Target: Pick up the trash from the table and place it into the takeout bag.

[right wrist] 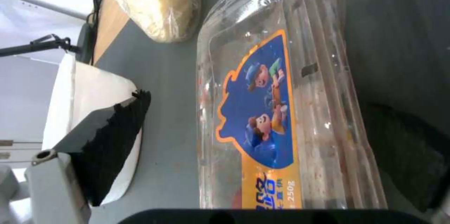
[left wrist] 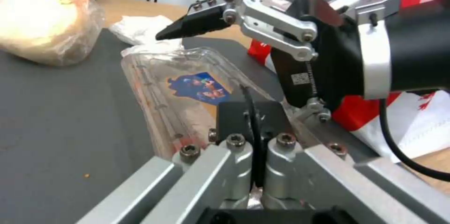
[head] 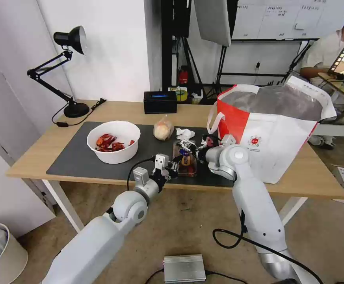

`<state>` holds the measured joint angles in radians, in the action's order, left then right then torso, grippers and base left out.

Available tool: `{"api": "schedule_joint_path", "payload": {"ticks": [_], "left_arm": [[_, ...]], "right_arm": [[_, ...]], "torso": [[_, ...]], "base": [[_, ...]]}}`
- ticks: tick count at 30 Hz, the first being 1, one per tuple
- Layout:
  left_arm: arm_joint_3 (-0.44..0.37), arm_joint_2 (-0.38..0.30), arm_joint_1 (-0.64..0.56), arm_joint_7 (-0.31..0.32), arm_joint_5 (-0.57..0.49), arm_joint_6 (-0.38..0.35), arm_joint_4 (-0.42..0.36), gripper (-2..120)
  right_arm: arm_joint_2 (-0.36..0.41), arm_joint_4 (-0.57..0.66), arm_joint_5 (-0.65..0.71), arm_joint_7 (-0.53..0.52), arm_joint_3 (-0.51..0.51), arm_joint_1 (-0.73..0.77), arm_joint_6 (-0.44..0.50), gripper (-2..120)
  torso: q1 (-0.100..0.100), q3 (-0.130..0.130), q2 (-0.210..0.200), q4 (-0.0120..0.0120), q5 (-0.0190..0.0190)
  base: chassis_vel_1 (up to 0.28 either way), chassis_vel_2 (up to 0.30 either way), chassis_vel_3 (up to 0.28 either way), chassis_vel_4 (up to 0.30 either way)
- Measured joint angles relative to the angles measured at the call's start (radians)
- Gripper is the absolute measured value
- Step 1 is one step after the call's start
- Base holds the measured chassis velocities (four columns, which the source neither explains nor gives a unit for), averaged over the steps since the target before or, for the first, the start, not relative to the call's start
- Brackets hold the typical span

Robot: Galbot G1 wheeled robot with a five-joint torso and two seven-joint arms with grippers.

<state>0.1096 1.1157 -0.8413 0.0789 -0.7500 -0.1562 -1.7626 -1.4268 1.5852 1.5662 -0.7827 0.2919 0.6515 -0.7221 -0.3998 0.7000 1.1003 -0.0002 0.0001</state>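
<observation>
Reaching in with the right gripper (head: 188, 150) from the side of the takeout bag, low over the clear plastic clamshell tray with a blue and orange cartoon label (head: 187, 169). Keeping its jaws apart, with one black serrated pad on the bowl side of the tray and the tray's labelled lid lying in the gap between them. Not gripping anything yet.

Bringing the left gripper (head: 171, 169) up to the tray's near end, just beside the front edge of the large dark grey mat (head: 73, 161); its jaws are together.

Lying flat on the mat, near the front edge of the long light-wood bench with white legs (head: 34, 157): the tray, between the two grippers. Sitting just behind it: a crumpled white tissue (head: 185, 134), and beside that a small clear bag with a pale round bun (head: 163, 129). Standing further to the robot's left on the mat: a white round bowl with red crayfish shells (head: 114, 152). Standing open on the bench's right end, close behind the right arm: a large boxy white-and-red takeout bag with silver foil lining (head: 274, 146). Resting at the back edge: a black rectangular box (head: 160, 101).
</observation>
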Motion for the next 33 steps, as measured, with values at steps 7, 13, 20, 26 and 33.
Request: {"api": "schedule_joint_path", "payload": {"ticks": [7,13,20,26,33], "left_arm": [[-0.003,-0.001,-0.006,0.0,0.001,0.001,-0.003,0],[-0.003,0.0,-0.007,0.0,0.001,0.002,-0.004,0],[-0.003,-0.002,-0.011,0.0,0.003,0.004,-0.007,0],[-0.003,-0.006,-0.011,0.0,0.003,0.004,-0.012,0],[-0.004,-0.005,-0.013,0.0,0.002,0.006,-0.015,0]], "right_arm": [[0.004,0.006,-0.004,0.001,0.0,-0.001,0.0,98],[0.006,0.006,-0.006,0.002,0.001,-0.001,0.0,100],[0.006,0.009,-0.02,0.003,0.002,0.007,0.001,76],[0.005,0.012,-0.02,0.001,0.002,0.008,0.001,59],[0.009,0.019,-0.02,-0.003,0.007,0.016,0.002,27]], "torso": [[0.0,0.0,0.0,0.0003,0.0],[0.0,0.0,0.0,0.0003,0.0],[0.0,0.0,0.0,0.0002,0.0],[0.0,0.0,0.0,0.0003,0.0],[0.0,0.0,0.0,0.0002,0.0]], "base": [[0.0,0.0,0.0,0.0],[0.0,0.0,0.0,0.0],[0.0,0.0,0.0,0.0],[0.0,0.0,0.0,0.0],[0.0,0.0,0.0,0.0]]}}
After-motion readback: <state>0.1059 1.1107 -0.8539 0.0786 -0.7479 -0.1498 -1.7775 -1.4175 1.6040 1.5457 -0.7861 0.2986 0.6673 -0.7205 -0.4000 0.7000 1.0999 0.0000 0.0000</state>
